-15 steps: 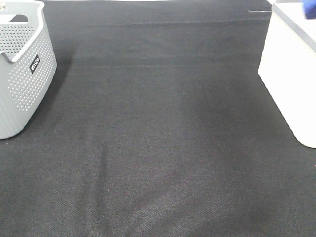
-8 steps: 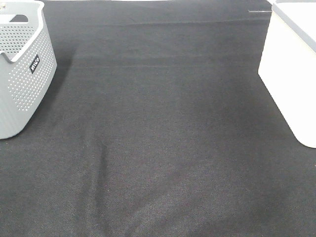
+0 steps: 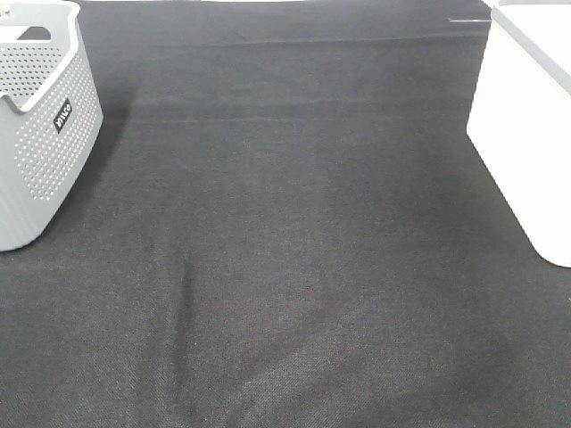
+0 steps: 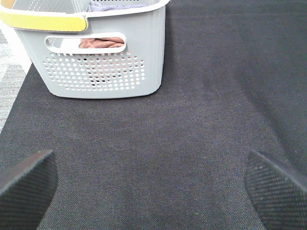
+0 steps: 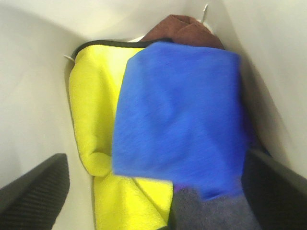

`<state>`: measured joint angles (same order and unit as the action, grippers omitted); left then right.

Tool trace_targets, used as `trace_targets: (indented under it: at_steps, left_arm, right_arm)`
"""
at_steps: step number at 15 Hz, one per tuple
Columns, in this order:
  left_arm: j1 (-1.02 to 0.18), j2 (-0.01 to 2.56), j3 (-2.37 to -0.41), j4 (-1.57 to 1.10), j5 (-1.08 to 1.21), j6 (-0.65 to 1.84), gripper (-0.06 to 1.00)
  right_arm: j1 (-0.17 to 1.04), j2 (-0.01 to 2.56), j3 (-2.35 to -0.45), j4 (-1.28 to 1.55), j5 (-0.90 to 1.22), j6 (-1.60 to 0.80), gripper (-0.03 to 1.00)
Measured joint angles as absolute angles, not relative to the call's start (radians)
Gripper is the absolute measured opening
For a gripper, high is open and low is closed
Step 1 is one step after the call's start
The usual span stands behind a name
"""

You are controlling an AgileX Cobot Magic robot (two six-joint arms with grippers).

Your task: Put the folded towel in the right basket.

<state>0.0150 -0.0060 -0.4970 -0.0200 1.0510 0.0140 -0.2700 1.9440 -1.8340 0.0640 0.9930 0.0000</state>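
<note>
Right gripper (image 5: pixel 154 158) is hanging wide open inside the white basket (image 5: pixel 29 96) and gripping nothing. Its two fingers (image 5: pixel 33 191) are sitting far apart, one to each side of the load.

The blue folded towel (image 5: pixel 177 115) is lying in that basket right under the gap, flat-ish and a bit blurred. One edge is running close to one finger; can't tell if they're touching. It's resting on top of a yellow towel (image 5: pixel 91 110), which is spreading out along one basket wall. A brown towel (image 5: pixel 182 28) is poking out past the blue one's far end. A grey cloth (image 5: pixel 211 211) is showing at the near end, partly under the blue.

Left gripper (image 4: pixel 149 158) is also spread wide and holding nothing, hovering over the black table cloth (image 4: pixel 192 120). The grey perforated basket (image 4: pixel 103 67) is standing on the cloth ahead of it. A reddish-brown towel (image 4: pixel 98 43) is showing through the handle slot, and a yellow strip (image 4: pixel 43 21) is lying along the rim.

From the high camera, the grey basket is sitting at the left edge and the white basket at the right edge, well apart, with black cloth between them.
</note>
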Motion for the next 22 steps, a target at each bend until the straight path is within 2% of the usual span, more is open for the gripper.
trace_targets:
  at_steps: [5,9,14,18,21,22]
  left_arm:
    - [0.015,-0.006,-0.497,-0.020,1.051,0.014,0.99]
    - [0.015,-0.006,-0.497,-0.020,1.051,0.014,0.99]
    - [0.015,-0.006,-0.497,-0.020,1.051,0.014,0.99]
    - [0.015,-0.006,-0.497,-0.020,1.051,0.014,0.99]
    - [0.015,-0.006,-0.497,-0.020,1.051,0.014,0.99]
    - [0.015,-0.006,-0.497,-0.020,1.051,0.014,0.99]
  right_arm:
    - [-0.247,1.944,-1.958,0.057,1.206,0.000,0.96]
    - [-0.108,1.903,-1.980,0.053,1.211,0.000,0.96]
    - [0.008,1.785,-1.958,0.054,1.213,0.044,0.96]
    - [0.055,1.547,-1.754,0.089,1.213,0.048,0.96]
    - [0.055,1.325,-1.544,0.100,1.213,0.048,0.96]
    - [0.055,1.191,-1.416,0.085,1.214,0.048,0.96]
